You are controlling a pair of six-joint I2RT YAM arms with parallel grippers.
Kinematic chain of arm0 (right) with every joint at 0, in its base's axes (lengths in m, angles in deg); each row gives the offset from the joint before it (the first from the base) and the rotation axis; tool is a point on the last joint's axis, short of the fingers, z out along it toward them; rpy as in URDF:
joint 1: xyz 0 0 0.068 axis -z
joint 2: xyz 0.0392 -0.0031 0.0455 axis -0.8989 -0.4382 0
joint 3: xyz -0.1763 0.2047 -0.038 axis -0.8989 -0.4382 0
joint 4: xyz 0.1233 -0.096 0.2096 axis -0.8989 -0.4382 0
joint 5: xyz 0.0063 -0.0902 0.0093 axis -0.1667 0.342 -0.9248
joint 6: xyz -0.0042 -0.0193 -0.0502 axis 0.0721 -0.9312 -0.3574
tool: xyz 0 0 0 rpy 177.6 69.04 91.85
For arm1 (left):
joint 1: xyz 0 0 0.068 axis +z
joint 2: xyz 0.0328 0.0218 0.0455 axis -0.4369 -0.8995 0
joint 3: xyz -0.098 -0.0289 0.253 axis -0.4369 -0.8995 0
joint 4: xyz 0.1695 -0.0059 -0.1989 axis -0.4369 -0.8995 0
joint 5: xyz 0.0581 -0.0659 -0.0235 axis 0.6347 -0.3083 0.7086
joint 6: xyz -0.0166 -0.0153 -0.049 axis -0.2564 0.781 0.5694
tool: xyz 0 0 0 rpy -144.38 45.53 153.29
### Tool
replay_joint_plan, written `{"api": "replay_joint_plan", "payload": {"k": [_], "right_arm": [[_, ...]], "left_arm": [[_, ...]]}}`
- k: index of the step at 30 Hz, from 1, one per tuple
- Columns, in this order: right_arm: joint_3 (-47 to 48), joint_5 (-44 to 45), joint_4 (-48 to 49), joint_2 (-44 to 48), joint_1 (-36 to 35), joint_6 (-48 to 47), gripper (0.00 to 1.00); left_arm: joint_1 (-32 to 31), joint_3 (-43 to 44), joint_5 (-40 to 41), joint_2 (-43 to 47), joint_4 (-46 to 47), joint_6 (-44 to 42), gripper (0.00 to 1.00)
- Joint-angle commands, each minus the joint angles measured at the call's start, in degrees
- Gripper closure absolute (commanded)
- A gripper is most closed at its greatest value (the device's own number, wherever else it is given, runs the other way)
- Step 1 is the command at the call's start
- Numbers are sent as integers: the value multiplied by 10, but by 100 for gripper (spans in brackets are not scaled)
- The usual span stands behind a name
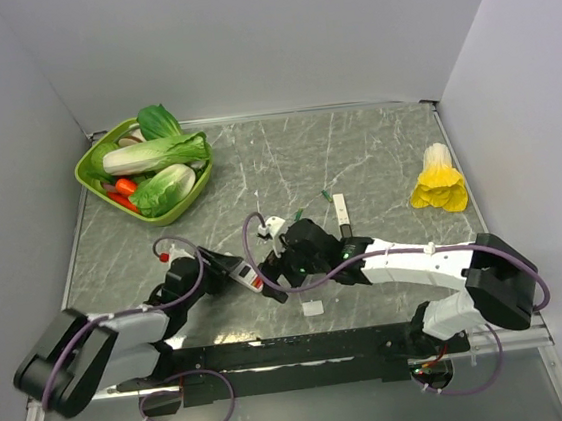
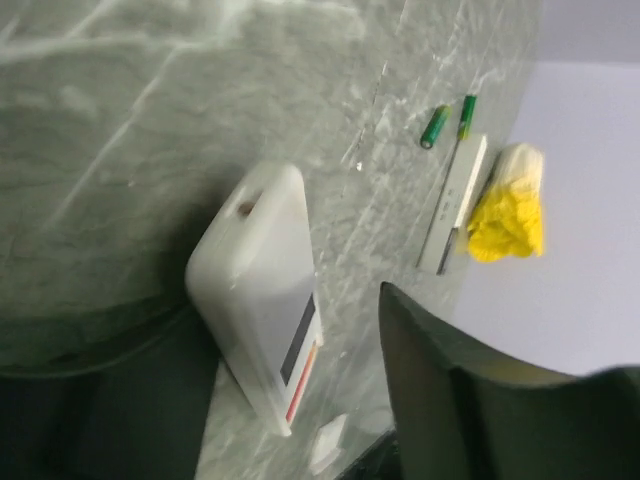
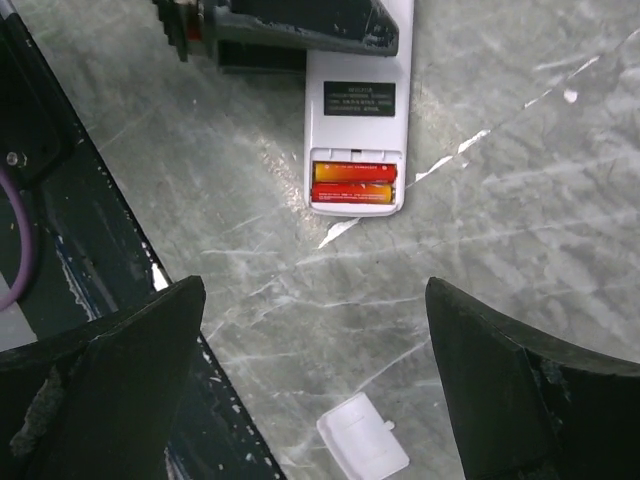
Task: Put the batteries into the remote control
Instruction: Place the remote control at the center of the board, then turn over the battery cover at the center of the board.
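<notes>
Remote control [image 3: 357, 110]: it lay back-up, its long axis pointing straight at your right claw [image 3: 315, 295].
Batteries [image 3: 353, 186]: both sat side by side in the open bay at the remote's end nearest that claw.
Lid [image 3: 362, 440]: it lay loose just past that same end, probably your next pick.
Right claw: jaws wide apart, empty, the nearer one to the lid.
Left claw [image 2: 270, 330]: at the remote's far end, jaws apart, not clamped.

Smooth white plastic remote control [image 3: 357, 135] holding glossy orange-red batteries [image 3: 354, 185] lies on a polished marbled table [image 3: 500, 250].
</notes>
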Motion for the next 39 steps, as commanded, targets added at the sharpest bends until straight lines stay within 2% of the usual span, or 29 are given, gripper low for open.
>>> {"api": "replay_joint_plan", "payload": {"k": [1, 3, 7, 10, 13, 16, 21, 22, 24, 25, 29, 36, 39], "right_arm": [[16, 20, -34, 26, 8, 63, 0], [31, 32, -86, 32, 8, 71, 0], [45, 68, -173, 46, 9, 94, 0], [36, 86, -223, 63, 8, 128, 1], [32, 103, -271, 66, -3, 161, 6], [31, 111, -296, 58, -22, 188, 13], [46, 129, -307, 15, -62, 216, 32], [59, 133, -310, 6, -70, 217, 33], [67, 137, -315, -20, -91, 214, 37], [74, 150, -321, -28, -97, 213, 42], [81, 151, -331, -60, -115, 186, 46], [90, 145, -336, -96, -116, 122, 49], [103, 143, -339, -115, -122, 97, 56]], "left_arm": [[-18, 16, 78, 81, -198, -22, 26], [-20, 27, 92, 128, -268, -27, 13], [-23, 32, 95, 188, -342, -31, 1], [-27, 31, 86, 222, -381, -30, 1], [-38, 28, 79, 252, -404, -30, 1], [-55, 33, 68, 272, -427, -29, 1], [-92, 65, 89, 311, -478, -49, 1], [-95, 71, 94, 319, -485, -54, 1], [-100, 94, 103, 339, -505, -74, 1], [-100, 102, 108, 346, -511, -89, 1], [-100, 143, 118, 362, -530, -124, 1], [-100, 166, 126, 364, -544, -156, 1], [-100, 168, 135, 374, -555, -156, 1]]}}
